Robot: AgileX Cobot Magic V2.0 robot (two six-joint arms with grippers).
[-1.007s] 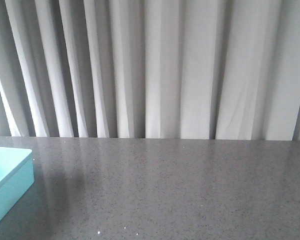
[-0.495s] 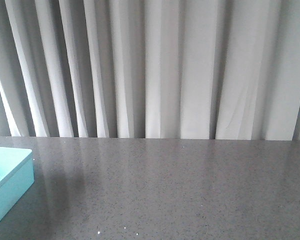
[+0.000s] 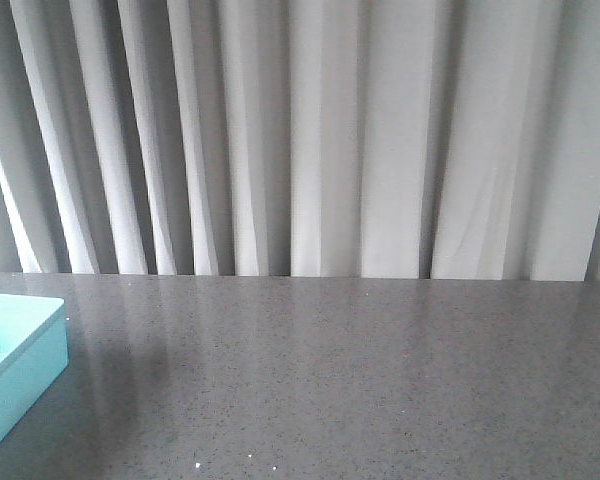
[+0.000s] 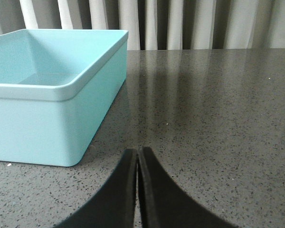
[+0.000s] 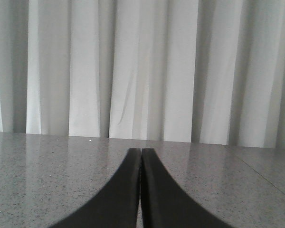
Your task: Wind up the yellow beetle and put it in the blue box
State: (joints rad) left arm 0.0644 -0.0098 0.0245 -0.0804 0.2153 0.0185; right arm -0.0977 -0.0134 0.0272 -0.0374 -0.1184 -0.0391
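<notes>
The blue box (image 3: 15,365) stands at the left edge of the table in the front view. It fills the near left of the left wrist view (image 4: 52,123), open-topped, and what shows of its inside is empty. My left gripper (image 4: 138,151) is shut and empty, low over the table just to the right of the box's near corner. My right gripper (image 5: 141,151) is shut and empty over bare table, pointing at the curtain. The yellow beetle is out of view in every frame. Neither gripper shows in the front view.
A dark grey speckled table (image 3: 360,380) runs back to a white pleated curtain (image 3: 320,140) along its far edge. The curtain also shows in the right wrist view (image 5: 133,71).
</notes>
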